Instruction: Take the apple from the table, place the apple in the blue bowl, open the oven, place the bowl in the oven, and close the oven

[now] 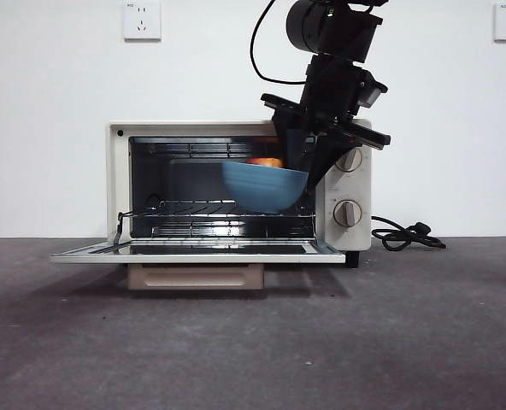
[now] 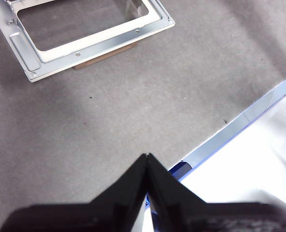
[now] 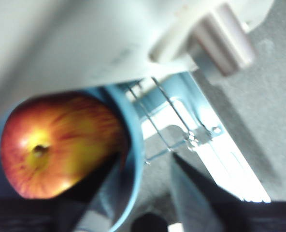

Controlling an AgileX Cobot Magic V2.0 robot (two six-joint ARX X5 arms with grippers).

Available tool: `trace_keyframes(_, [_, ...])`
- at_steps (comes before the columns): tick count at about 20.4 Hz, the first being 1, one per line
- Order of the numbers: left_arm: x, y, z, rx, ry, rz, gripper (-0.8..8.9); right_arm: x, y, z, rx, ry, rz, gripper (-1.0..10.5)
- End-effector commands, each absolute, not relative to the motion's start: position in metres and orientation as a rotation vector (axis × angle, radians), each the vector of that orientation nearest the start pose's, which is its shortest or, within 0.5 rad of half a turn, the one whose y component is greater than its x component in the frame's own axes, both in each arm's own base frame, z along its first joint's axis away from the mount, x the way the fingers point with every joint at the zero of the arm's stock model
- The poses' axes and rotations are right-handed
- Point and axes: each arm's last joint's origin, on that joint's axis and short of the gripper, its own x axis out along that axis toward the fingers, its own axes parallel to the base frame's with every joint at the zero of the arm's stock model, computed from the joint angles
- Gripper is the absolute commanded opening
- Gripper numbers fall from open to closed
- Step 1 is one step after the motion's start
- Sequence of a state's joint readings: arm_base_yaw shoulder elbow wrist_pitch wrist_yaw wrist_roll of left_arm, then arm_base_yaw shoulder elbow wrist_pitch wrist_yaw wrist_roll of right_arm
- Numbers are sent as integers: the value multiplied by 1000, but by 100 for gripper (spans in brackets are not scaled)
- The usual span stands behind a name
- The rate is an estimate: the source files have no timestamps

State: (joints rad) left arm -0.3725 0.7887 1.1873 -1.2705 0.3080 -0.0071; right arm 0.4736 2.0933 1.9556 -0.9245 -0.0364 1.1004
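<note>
The cream oven (image 1: 120,184) stands open, its glass door (image 1: 193,253) folded flat toward me. My right gripper (image 1: 308,175) reaches down into the right side of the cavity, opening at the rim of the blue bowl (image 1: 261,190). The bowl tilts slightly, low over the wire rack (image 1: 193,207). The red apple (image 1: 267,161) peeks over its rim. In the right wrist view the apple (image 3: 56,145) fills the bowl (image 3: 133,145), one jaw of the right gripper (image 3: 145,155) inside the rim and one outside. My left gripper (image 2: 147,155) is shut and holds nothing, above the table (image 2: 109,121) away from the door (image 2: 32,58).
Two knobs (image 1: 348,160) sit on the oven's right panel, close beside the right arm. A black cord (image 1: 403,235) trails on the table right of the oven. A metal table edge (image 2: 239,130) runs near the left gripper.
</note>
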Motion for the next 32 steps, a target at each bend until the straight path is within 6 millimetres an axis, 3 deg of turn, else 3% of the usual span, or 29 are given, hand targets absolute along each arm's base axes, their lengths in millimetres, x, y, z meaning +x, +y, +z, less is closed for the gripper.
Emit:
trace_keyframes(1, [88, -44, 368, 35, 878, -643, -5, 403, 210, 269, 723, 1153, -138, 225])
trace_keyframes(10, [88, -44, 368, 35, 884, -642, -5, 401, 208, 283, 651, 1087, -82, 220])
trace_keyframes(19, [91, -45, 368, 36, 876, -640, -5, 383, 197, 347, 501, 861, 107, 219])
trace_keyframes(27, [114, -49, 364, 105, 881, -495, -5, 328, 187, 395, 88, 798, 182, 213])
trace_keyframes(32, [134, -53, 358, 108, 912, -451, -5, 284, 173, 425, -161, 744, 122, 86])
